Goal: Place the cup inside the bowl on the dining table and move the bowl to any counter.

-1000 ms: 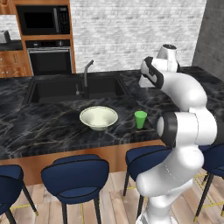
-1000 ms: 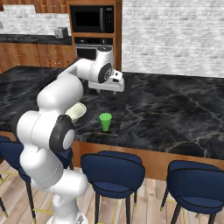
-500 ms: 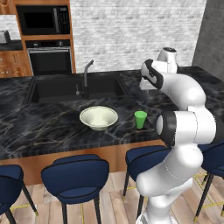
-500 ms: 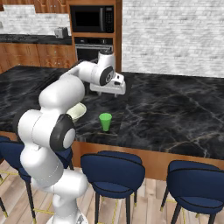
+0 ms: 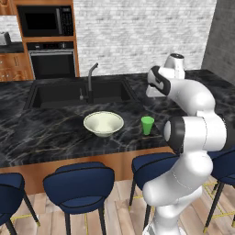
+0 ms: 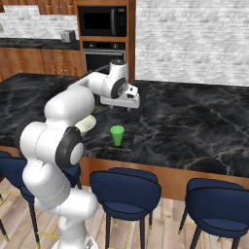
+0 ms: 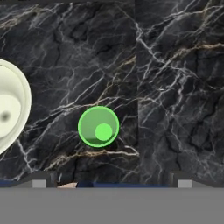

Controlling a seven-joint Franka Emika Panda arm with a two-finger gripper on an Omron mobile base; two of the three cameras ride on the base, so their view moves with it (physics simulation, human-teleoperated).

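A white robot arm reaches over a dining table (image 5: 55, 137) topped in black veined marble, with a dark sink (image 5: 78, 94) and faucet (image 5: 91, 75) set into it and blue stools (image 5: 80, 183) along the near edge.

The cup (image 5: 147, 125) – small, bright green, no handle – stands upright on the marble near the front edge. The bowl (image 5: 103, 123), wide, shallow and cream-coloured, sits near it on the side towards the sink, clearly apart from it. Both are empty.

The gripper (image 6: 121, 106) hangs above the table, pointing straight down, a little nearer the front edge than the cup and well above it. Its jaws stand spread wide and hold nothing.

The hand view looks straight down. The cup (image 7: 98, 126) appears as a green ring with its base visible inside, so its long axis runs vertically, in line with the gripper's. It lies low in that view and somewhat left of centre, between the two fingertips (image 7: 40, 179) at the bottom edge but nearer the left one. The bowl's (image 7: 11, 109) rim curves in at the left edge.

By that reading the gripper is not yet centred over the cup – it likely needs a short shift away from the front edge and toward the bowl's side, then a straight descent to bring the jaws either side of the cup's wall. The cup is not yet in the bowl, and the bowl has not left the table.
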